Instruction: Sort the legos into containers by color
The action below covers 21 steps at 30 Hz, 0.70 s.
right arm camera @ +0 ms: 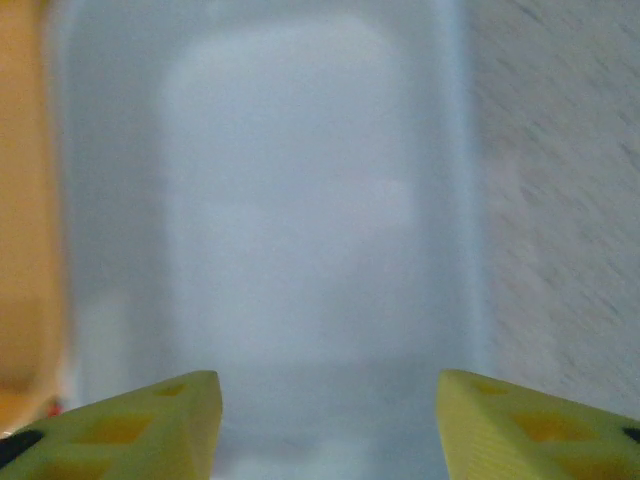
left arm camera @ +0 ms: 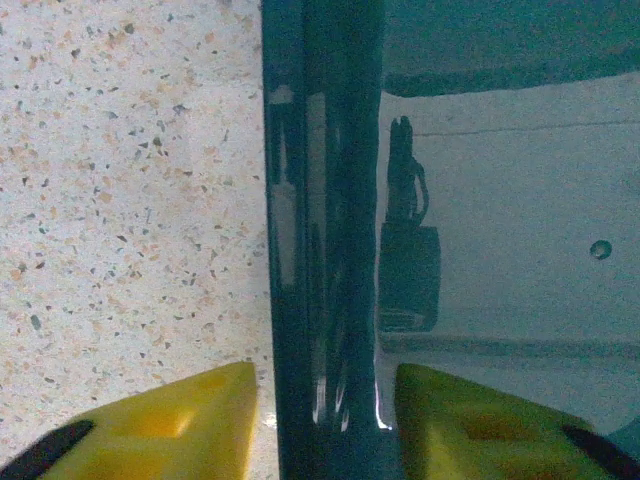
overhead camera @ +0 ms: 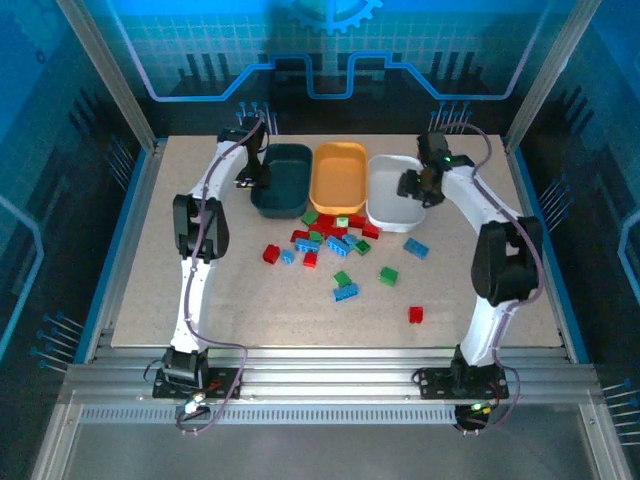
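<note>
- Looking down from above, the legos (overhead camera: 330, 240) lay loose on the table (overhead camera: 150, 290). Most sat in a tight red, green and blue huddle just in front of three trays. A few were scattered nearer the arms, and one red brick (overhead camera: 416, 314) lay well apart, toward the right arm's base.
- The trays stood side by side at the far end: the teal tray (overhead camera: 285, 150) on the left, the orange tray (overhead camera: 338, 148) in the middle, the white tray (overhead camera: 385, 218) on the right. No brick could be seen in any of them.
- The left gripper (left arm camera: 325, 430) was partly open and held nothing. Its yellow fingers (left arm camera: 170, 420) sat one on either side of the teal tray's wall, on the side away from the orange tray.
- The right gripper (right arm camera: 330, 420) hung over the white tray with its jaws apart and nothing between them.
- The bricks were probably light, hard and stiff, with smooth sides. A firm pinch should not crush one, but a grip on a corner could make it twist or pop out.
- The best hold was likely from above, across two flat opposite sides.
- Bricks in the huddle touched one another, so fingers there might nudge the neighbours. The scattered ones looked easier to take first.
</note>
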Available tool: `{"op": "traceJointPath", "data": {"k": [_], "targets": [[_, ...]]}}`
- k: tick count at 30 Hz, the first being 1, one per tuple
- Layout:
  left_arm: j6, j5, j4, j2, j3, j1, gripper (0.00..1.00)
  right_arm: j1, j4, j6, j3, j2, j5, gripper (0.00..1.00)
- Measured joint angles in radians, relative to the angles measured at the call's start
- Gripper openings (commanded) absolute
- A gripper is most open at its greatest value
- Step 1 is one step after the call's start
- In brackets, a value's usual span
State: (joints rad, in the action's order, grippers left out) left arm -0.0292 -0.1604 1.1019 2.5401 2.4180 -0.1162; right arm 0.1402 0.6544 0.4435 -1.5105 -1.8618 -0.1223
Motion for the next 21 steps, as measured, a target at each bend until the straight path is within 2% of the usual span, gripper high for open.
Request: {"op": "traceJointPath", "data": {"k": [6, 9, 12, 14, 15, 16, 21], "targets": [[-0.05, 0.01, 0.001, -0.003, 0.016, 0.0, 0.65, 0.013, -0.013, 0.0, 0.259, 0.152, 0.023, 0.54], [-0.086, 0.033, -0.005, -0.025, 0.0, 0.0, 0.77, 0.034, -0.013, 0.001, 0.323, 0.197, 0.036, 0.54], [-0.131, 0.08, -0.02, -0.111, -0.086, 0.0, 0.83, 0.058, -0.035, 0.003, 0.341, 0.201, 0.066, 0.53], [-0.159, 0.117, -0.045, -0.204, -0.177, 0.0, 0.87, 0.071, -0.055, 0.006, 0.338, 0.186, 0.079, 0.53], [-0.18, 0.14, -0.074, -0.273, -0.253, 0.0, 0.96, 0.076, -0.063, 0.009, 0.332, 0.172, 0.079, 0.53], [-0.202, 0.165, -0.113, -0.356, -0.351, 0.0, 0.99, 0.081, -0.067, 0.012, 0.323, 0.153, 0.076, 0.53], [-0.303, 0.252, -0.307, -0.816, -0.866, 0.002, 0.99, 0.089, -0.077, 0.023, 0.265, 0.072, 0.045, 0.53]]}}
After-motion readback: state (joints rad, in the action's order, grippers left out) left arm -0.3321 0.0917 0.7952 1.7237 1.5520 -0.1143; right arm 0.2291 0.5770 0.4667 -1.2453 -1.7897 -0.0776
